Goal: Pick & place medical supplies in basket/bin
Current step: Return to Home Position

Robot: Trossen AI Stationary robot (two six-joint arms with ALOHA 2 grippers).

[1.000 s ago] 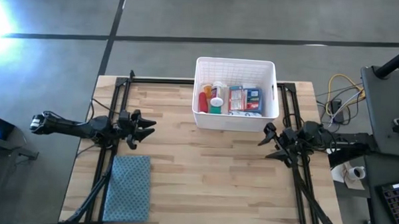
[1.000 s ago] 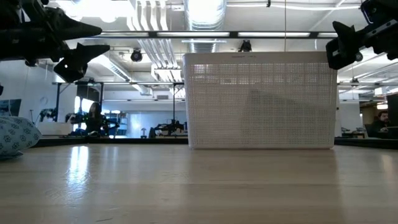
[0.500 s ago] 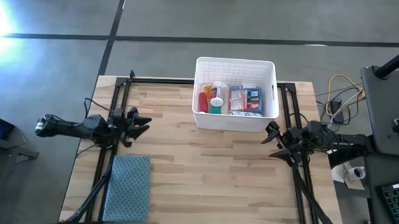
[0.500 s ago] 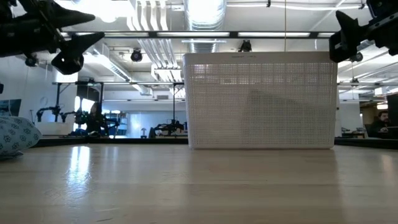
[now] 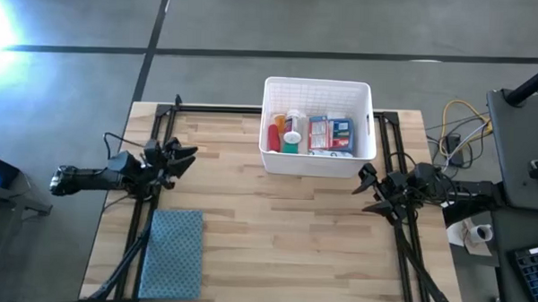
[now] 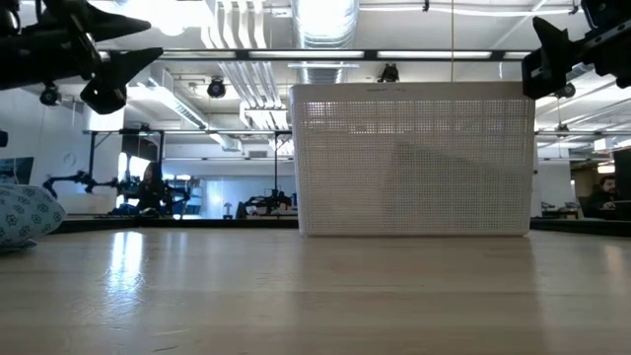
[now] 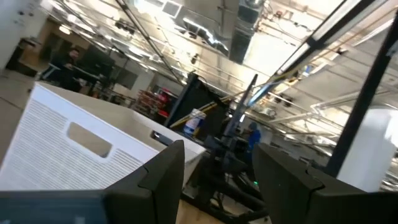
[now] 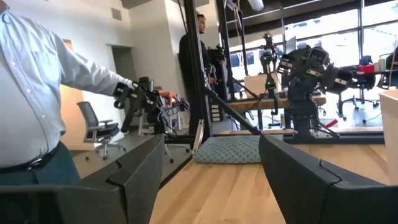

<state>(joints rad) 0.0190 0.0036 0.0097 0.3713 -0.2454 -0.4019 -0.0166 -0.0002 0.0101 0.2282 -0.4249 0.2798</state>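
Observation:
The white basket (image 5: 318, 85) stands at the table's far middle, its perforated wall (image 6: 414, 158) facing the low view. The medical supplies (image 5: 310, 134) lie inside it: a white bottle, red and orange items, red-white and blue packets. My left gripper (image 5: 186, 157) hovers open above the table's left side, left of the basket, nothing between its fingers (image 7: 217, 180). My right gripper (image 5: 365, 188) hovers open at the right side, just near of the basket's right corner, also holding nothing (image 8: 211, 174). Both are raised clear of the table (image 6: 123, 59) (image 6: 542, 59).
A blue-grey folded cloth (image 5: 171, 251) lies at the near left corner of the table and also shows in the right wrist view (image 8: 230, 149). Black frame rails (image 5: 153, 120) run along both table sides. A person (image 8: 31, 93) stands beyond the table's left.
My left gripper has drawn back toward the table's left edge and a little toward the far edge, rising and tipping its fingers upward; its gap is unchanged. My right gripper has kept still.

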